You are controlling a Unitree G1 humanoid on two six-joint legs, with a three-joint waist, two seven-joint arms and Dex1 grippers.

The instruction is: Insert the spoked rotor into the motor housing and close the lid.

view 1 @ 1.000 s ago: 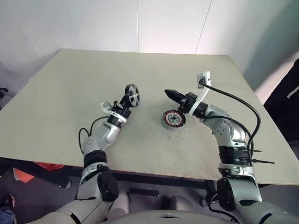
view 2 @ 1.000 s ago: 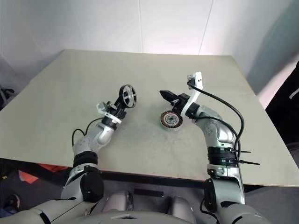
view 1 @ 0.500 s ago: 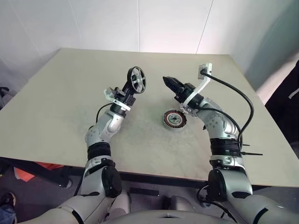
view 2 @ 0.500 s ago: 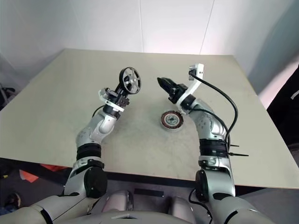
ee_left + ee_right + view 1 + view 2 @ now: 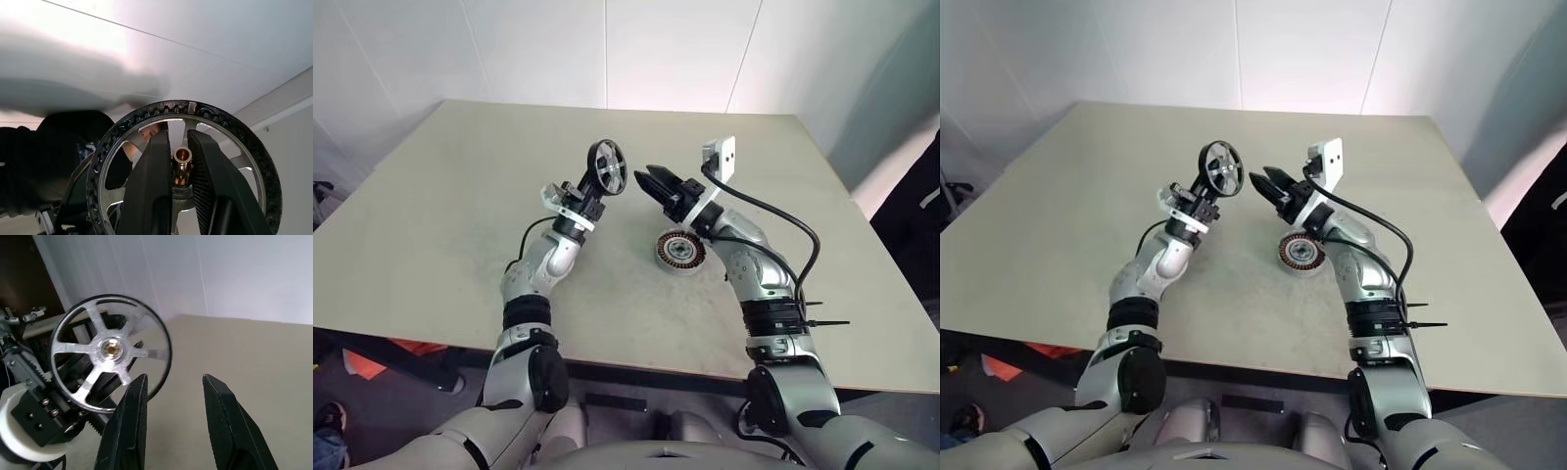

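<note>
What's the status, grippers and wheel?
Left gripper shut on spoked wheel, held up. Right gripper open beside it, empty. Motor housing on table, unobstructed.

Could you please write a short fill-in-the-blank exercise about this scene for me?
1. The left end effector is shut on the spoked ____.
2. The right end effector is ____ and holds nothing.
3. The motor housing lies on the ____.
4. The windings inside the motor housing have a ____ colour.

Missing words: rotor; open; table; copper
</note>
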